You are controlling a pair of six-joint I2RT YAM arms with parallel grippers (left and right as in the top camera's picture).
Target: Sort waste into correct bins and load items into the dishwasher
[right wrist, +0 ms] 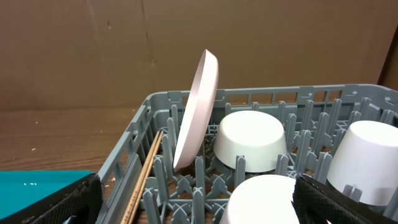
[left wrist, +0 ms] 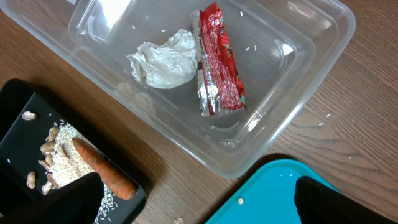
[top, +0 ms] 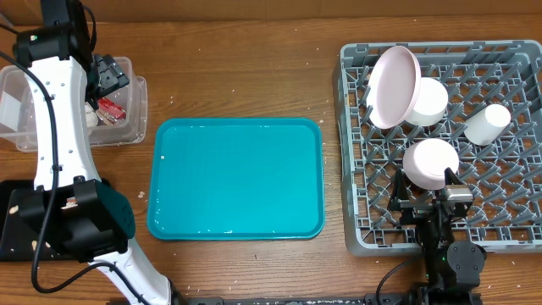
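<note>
From above, the left arm (top: pixel 55 127) reaches up the left side, its left gripper (top: pixel 106 74) wide open and empty over the clear tub (top: pixel 140 102). Left wrist: napkin (left wrist: pixel 163 59) and wrapper (left wrist: pixel 219 59) lie in the tub, carrot (left wrist: pixel 102 167) on the black tray (left wrist: pixel 18 106). Right wrist: right gripper (right wrist: pixel 199 196) wide open, empty, facing the plate (right wrist: pixel 198 106) in the grey rack (right wrist: pixel 124 155).

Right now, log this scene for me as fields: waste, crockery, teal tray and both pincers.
Clear tub: crumpled napkin and red wrapper inside
Black tray: carrot and pale food scraps on it
Dish rack: plate standing on edge, two bowls, a cup
Teal tray: no waste or crockery on it
Left pincer: open, above the tub
Right pincer: open, at the rack, holding nothing
</note>
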